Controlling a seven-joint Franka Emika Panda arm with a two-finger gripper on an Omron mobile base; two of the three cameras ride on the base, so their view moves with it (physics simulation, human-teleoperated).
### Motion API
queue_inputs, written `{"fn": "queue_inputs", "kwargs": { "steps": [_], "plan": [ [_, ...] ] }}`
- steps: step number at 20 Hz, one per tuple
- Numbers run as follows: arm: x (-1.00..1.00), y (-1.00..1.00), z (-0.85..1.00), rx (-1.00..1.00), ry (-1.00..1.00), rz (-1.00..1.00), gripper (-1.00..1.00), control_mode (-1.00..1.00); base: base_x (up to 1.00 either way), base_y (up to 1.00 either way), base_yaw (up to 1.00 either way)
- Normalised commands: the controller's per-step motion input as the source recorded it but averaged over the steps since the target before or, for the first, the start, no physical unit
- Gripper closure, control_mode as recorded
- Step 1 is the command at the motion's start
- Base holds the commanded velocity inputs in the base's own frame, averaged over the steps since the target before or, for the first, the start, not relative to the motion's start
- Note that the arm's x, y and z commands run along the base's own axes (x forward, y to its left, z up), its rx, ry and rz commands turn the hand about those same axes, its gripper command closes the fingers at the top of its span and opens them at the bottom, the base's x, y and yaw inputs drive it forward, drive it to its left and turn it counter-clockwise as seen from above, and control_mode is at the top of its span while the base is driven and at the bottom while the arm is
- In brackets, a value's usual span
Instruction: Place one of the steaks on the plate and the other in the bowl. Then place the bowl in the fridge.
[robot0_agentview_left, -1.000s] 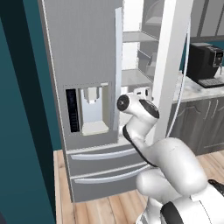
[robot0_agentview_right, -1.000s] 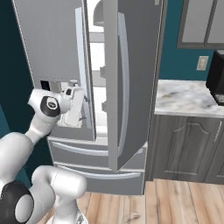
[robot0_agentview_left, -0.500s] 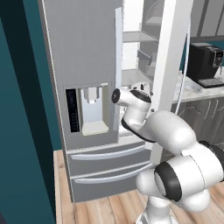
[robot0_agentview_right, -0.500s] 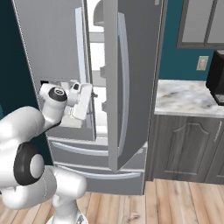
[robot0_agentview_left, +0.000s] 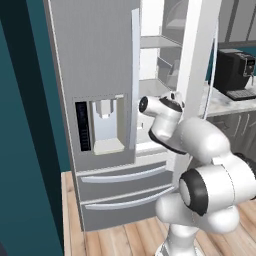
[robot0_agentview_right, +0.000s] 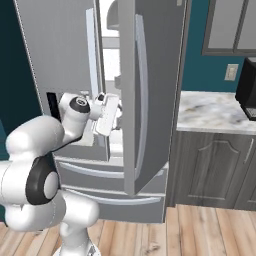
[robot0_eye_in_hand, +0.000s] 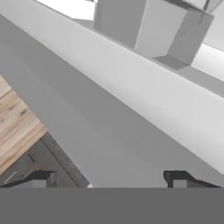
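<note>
At the gap between the two upper doors, the two-finger claw (robot0_agentview_right: 111, 116) stands spread wide with nothing between its tips, which show apart at the bottom of the hand view, about seven and five o'clock, over a plain grey-white panel. Round it stands the tall grey French-door fridge (robot0_agentview_left: 95, 75): in the right base view its right door (robot0_agentview_right: 150, 95) hangs open at three o'clock of the hand, and the white shelved interior (robot0_agentview_left: 155, 60) lies beyond at twelve. Below, at six o'clock, run the two grey drawers (robot0_agentview_left: 125, 187).

The beige bowl, the white plate and the steaks cannot be made out from here, so whether the bowl already sits on a shelf I cannot tell.

As a judgement: the door is stiff, fairly heavy and smooth, so it would slip under a glancing push; its long vertical handle (robot0_agentview_right: 141, 95) or free edge is the place to take or press it. The bowl, if handled again, would be rigid and best pinched at its rim.
</note>
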Motion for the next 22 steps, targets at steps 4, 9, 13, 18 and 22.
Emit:
{"fn": "queue_inputs", "kwargs": {
  "steps": [4, 9, 13, 18, 22],
  "plan": [
    [-0.01, -0.63, 0.0, 0.0, 0.03, -0.01, -1.0, -1.0, 0.0, 0.0, 0.0],
    [-0.23, -0.89, 0.0, 0.0, 0.0, 0.0, -1.0, -1.0, 0.0, 0.0, 0.0],
    [-0.72, -1.0, 0.0, 0.0, 0.0, 0.0, -1.0, -1.0, 0.0, 0.0, 0.0],
    [-0.28, -1.0, 0.0, 0.0, 0.0, 0.0, -1.0, -1.0, 0.0, 0.0, 0.0],
    [0.0, -1.0, 0.0, 0.0, 0.07, 0.0, -1.0, -1.0, 0.0, 0.0, 0.0]
  ]
}}
